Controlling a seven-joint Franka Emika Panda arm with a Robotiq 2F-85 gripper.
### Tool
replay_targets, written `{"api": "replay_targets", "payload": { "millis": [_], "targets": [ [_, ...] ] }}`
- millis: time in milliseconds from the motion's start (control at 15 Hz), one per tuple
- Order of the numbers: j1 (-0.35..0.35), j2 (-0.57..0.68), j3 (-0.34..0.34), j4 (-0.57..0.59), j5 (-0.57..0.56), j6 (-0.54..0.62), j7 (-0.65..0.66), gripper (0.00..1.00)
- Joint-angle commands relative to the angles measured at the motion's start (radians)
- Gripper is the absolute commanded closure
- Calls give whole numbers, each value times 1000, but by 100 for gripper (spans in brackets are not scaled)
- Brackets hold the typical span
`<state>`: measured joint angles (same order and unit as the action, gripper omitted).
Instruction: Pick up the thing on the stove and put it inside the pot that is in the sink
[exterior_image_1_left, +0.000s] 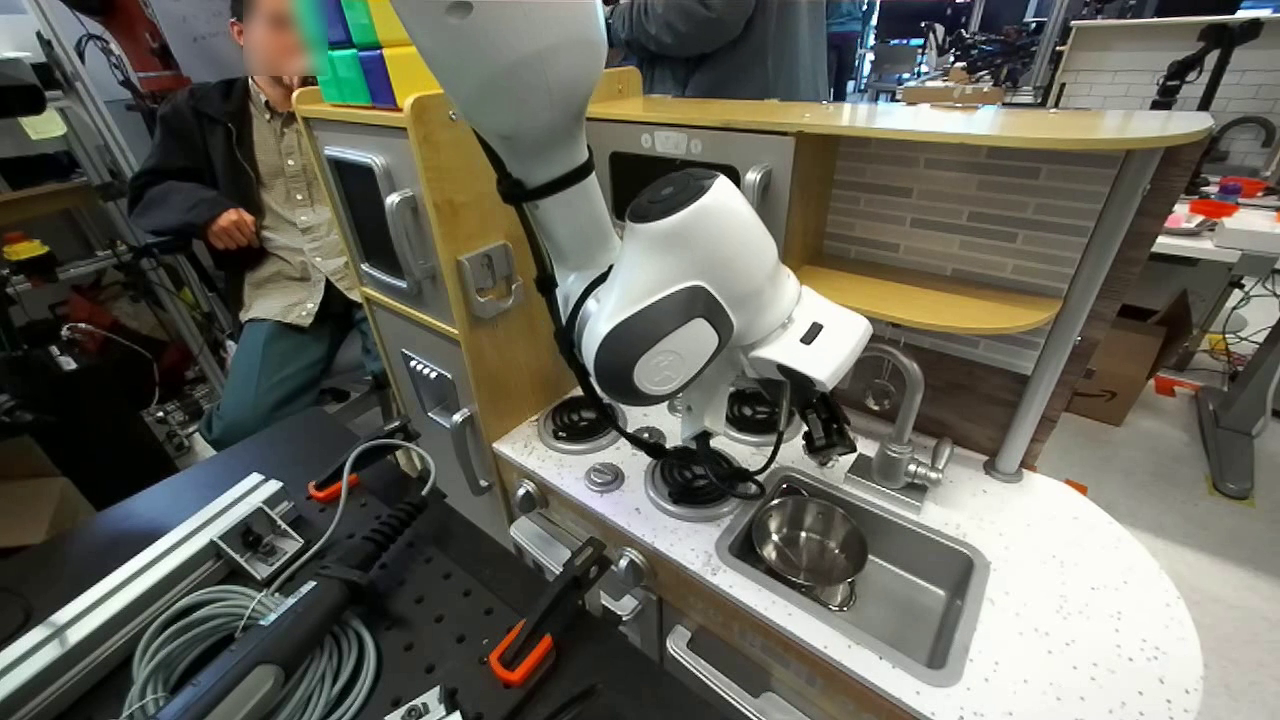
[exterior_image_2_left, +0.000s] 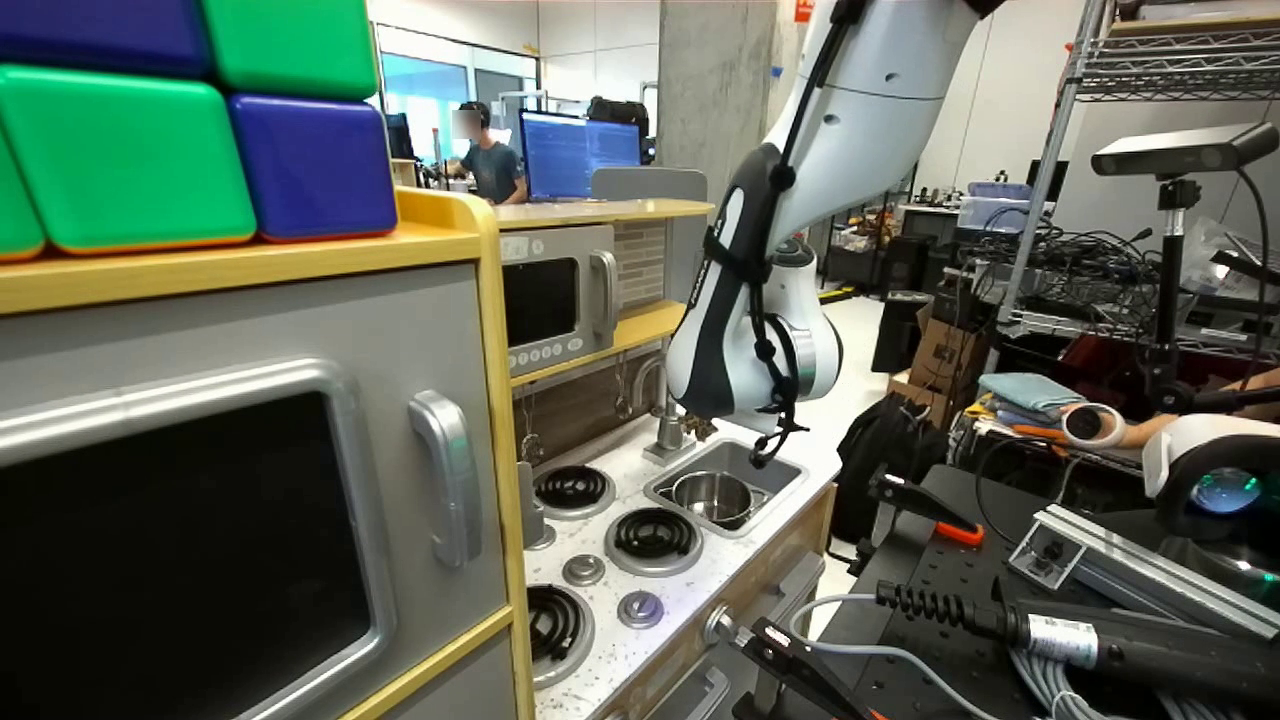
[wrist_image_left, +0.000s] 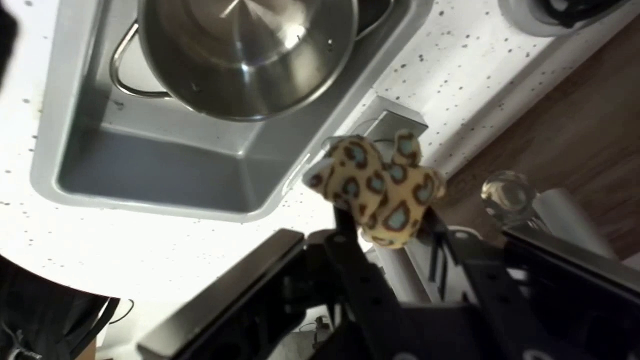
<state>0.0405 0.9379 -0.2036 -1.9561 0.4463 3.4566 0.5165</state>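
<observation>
The thing is a small yellow-orange toy with brown and blue spots (wrist_image_left: 395, 190), in the wrist view. My gripper (wrist_image_left: 387, 220) is opening to let it go, with a finger on each side. The toy also shows small beside the arm in an exterior view (exterior_image_2_left: 698, 428). The gripper (exterior_image_1_left: 828, 435) is raised by the faucet, near the sink's back edge. The round steel pot (exterior_image_1_left: 812, 545) stands in the grey sink (exterior_image_1_left: 925, 610); it also shows in the wrist view (wrist_image_left: 245, 65), off to one side of the toy. The stove's black burners (exterior_image_2_left: 653, 537) show nothing on them in the visible parts.
A curved faucet (exterior_image_1_left: 908, 400) with a side handle stands at the sink's back edge, close to the gripper. A wooden shelf (exterior_image_1_left: 940, 295) and a grey post (exterior_image_1_left: 1075, 300) rise behind. A black cable hangs from the arm over the front burner (exterior_image_1_left: 695, 482).
</observation>
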Motion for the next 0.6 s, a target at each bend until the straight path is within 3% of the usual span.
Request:
{"api": "replay_targets", "payload": {
  "millis": [0,333,533],
  "targets": [
    [-44,-57,62,14,19,0,-45,36],
    [-162,-219,219,-106,-37,-5,-68,1],
    [-294,-311,341,-216,-116,-3,-39,0]
  ]
}}
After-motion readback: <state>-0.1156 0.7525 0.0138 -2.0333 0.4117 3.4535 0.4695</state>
